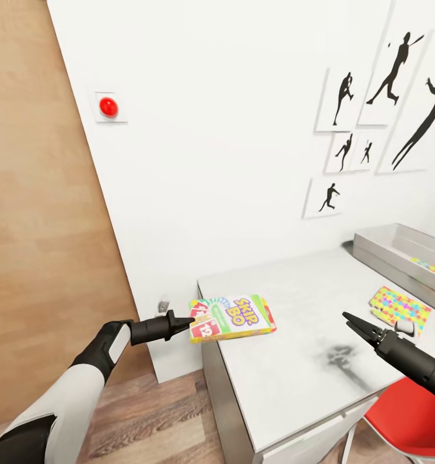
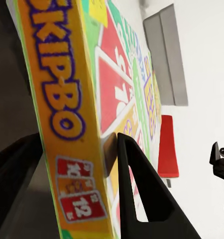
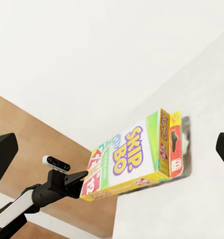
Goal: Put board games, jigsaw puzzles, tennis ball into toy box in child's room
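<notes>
Between the closed jaws of the left gripper (image 1: 182, 322), the Skip-Bo board game (image 1: 233, 317) is pinched by its near edge, its far part over the table (image 1: 294, 374) corner. Right gripper (image 1: 359, 325) hangs parted and empty above the tabletop. Judged step: carrying this game to the toy box (image 1: 397, 254), well beyond the jaws; next, carry it across and release inside.

"SKIP-BO" and "12" on the board game box (image 1: 232, 317)

Skip-Bo board game (image 1: 232, 318) lies level over the table (image 1: 294, 361) corner, edge pinched.
</notes>
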Tool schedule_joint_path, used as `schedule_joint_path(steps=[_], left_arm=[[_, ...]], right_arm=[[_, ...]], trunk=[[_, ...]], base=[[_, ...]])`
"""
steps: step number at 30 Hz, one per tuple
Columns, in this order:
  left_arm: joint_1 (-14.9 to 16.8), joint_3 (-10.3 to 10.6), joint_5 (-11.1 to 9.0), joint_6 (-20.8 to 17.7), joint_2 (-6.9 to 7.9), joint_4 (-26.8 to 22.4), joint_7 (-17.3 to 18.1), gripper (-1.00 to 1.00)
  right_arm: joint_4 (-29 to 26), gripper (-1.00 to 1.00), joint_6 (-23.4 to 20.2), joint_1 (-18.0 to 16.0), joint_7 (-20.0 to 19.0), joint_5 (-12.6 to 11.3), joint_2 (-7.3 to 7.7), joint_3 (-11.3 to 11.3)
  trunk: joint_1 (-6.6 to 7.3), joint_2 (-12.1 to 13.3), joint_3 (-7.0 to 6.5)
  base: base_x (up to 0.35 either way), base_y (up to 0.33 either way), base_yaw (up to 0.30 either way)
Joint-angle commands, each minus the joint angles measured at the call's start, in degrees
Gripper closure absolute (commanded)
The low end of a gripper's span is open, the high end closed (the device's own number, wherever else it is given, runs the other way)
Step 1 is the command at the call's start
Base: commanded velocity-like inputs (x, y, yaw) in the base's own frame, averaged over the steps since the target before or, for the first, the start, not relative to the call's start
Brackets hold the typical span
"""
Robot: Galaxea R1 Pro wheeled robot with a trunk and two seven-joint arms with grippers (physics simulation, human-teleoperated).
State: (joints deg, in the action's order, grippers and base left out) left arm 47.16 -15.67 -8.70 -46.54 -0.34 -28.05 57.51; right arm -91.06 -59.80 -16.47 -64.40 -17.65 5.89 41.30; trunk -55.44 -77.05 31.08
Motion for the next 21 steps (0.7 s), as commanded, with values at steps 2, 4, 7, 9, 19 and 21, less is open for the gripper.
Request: schedule_joint_path(steps=[2,4,7,9,19,21], left_arm=[[0.0,-0.2,0.1,-0.3,-0.02,0.0,0.1,1.00],[0.0,-0.3,0.1,-0.4,-0.02,-0.2,0.3,1.00],[0.0,-0.3,0.0,-0.7,0.04,-0.2,1.4,1.00],[0.0,-0.3,0.0,-1.0,0.13,-0.3,3.8,1.00],[0.0,0.1,0.2,-3.3,0.34,-0.6,13.1,1.00],[0.0,0.2,0.3,-3.9,0.34,-0.7,13.3,1.00]], right_arm=[[0.0,-1.00,-0.2,0.0,-0.3,0.2,0.00,0.1],[0.0,-1.00,-0.2,0.0,-0.3,0.2,0.00,0.1],[0.0,-1.00,-0.2,0.0,-0.3,0.2,0.00,0.1],[0.0,-1.00,-0.2,0.0,-0.2,0.2,0.00,0.1],[0.0,-1.00,-0.2,0.0,-0.1,0.2,0.00,0.1],[0.0,-1.00,-0.2,0.0,-0.1,0.2,0.00,0.1]], trunk=[[0.45,0.8,-0.31],[0.45,0.8,-0.31],[0.45,0.8,-0.31],[0.89,1.6,-0.67],[3.08,5.6,-2.46],[3.52,6.4,-2.82]], base=[[0.000,0.000,0.000],[0.000,0.000,0.000],[0.000,0.000,0.000],[0.000,0.000,0.000],[0.000,0.000,0.000],[0.000,0.000,0.000]])
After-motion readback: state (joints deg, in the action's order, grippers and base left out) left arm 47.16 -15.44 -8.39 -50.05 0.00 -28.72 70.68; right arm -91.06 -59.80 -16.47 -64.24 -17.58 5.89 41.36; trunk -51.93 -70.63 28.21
